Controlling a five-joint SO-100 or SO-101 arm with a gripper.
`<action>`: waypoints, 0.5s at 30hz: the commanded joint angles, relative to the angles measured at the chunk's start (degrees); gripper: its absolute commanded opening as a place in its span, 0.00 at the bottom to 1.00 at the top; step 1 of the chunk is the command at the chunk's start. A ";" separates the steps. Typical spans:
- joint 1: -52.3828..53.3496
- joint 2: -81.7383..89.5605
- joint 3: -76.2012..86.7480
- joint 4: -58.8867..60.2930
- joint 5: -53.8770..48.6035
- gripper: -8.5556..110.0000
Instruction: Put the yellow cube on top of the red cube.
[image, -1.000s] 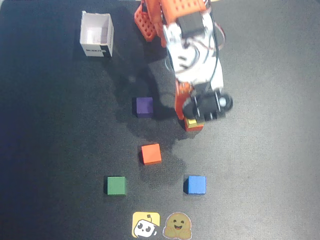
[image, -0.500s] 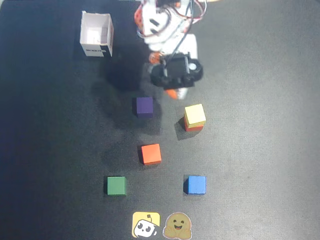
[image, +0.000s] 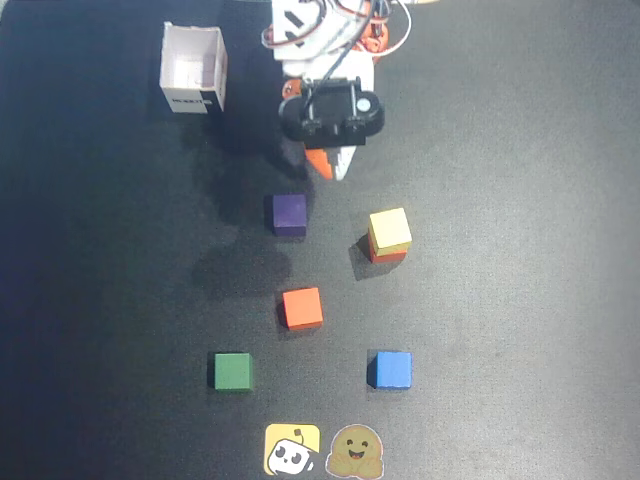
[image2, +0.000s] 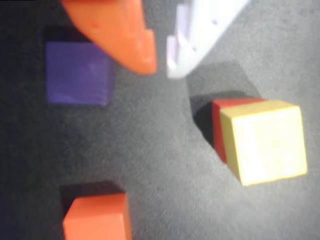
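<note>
The yellow cube (image: 390, 228) rests on top of the red cube (image: 388, 256), right of the mat's centre in the overhead view. Only a thin red edge shows under it there. In the wrist view the yellow cube (image2: 264, 142) sits at the right, with the red cube (image2: 218, 127) showing along its left side. My gripper (image: 330, 168) hangs up and to the left of the stack, clear of it. Its orange and white fingertips nearly meet at the top of the wrist view, so my gripper (image2: 159, 67) is shut on nothing.
A purple cube (image: 289, 213) lies just below the gripper, and an orange cube (image: 302, 307) sits at mid-mat. Green (image: 232, 371) and blue (image: 391, 369) cubes lie nearer the front. A white box (image: 193, 70) stands at the back left. Two stickers (image: 292, 449) lie at the front edge.
Two seconds ago the gripper was down over the stack. It let go of the yellow cube, then pulled back up and to the left. The stack has stayed put.
</note>
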 joint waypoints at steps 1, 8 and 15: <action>1.32 0.18 1.05 -1.23 -0.26 0.07; 1.85 0.26 4.92 -2.72 -0.44 0.07; 3.69 0.26 4.92 2.90 -3.16 0.07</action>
